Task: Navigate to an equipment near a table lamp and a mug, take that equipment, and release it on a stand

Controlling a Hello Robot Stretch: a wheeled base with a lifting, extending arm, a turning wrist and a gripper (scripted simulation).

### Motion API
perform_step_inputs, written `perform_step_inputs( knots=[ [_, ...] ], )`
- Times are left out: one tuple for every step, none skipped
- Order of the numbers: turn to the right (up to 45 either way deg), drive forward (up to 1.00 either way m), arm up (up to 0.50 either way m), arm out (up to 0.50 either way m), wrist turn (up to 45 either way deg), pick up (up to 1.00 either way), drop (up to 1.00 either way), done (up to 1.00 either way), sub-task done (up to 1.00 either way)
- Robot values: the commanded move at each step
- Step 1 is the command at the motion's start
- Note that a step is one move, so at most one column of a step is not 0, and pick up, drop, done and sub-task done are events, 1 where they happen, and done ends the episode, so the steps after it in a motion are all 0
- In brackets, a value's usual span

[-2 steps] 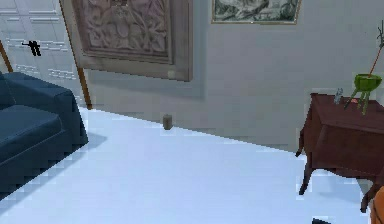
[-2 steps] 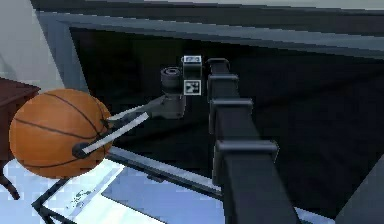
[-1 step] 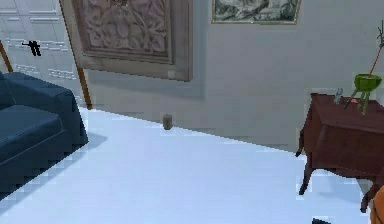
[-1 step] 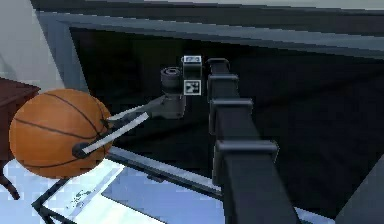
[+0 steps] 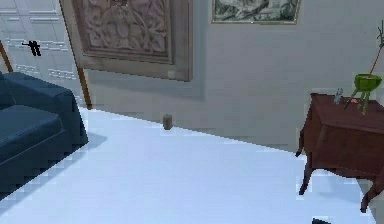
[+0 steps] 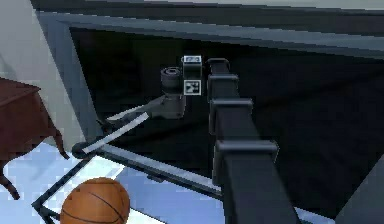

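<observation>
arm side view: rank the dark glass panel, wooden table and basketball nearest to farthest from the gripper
1. dark glass panel, directly behind the gripper.
2. wooden table, at the left edge, its leg just left of the fingers in the picture.
3. basketball, on the black-framed stand at the bottom left.
The wooden table and basketball are close to a tie.

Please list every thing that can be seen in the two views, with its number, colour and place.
sofa: 1, dark blue, forward view's left
door: 1, white, behind the sofa
framed relief: 1, beige, against the wall
picture: 1, pale, wall, top right
small object: 1, brown, floor by the wall
side table: 1, red-brown, forward view's right
plant: 1, green, on the side table
basketball: 1, orange, arm side view's bottom left
arm: 1, dark
gripper: 1, dark, thin fingers
</observation>
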Motion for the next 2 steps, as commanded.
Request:
perform_step_inputs(
  knots=[
    [0.0, 0.0, 0.0, -0.1, 0.0, 0.0, 0.0, 0.0, 0.0],
    [0.0, 0.0, 0.0, 0.0, 0.0, 0.0, 0.0, 1.0, 0.0]
  ],
)
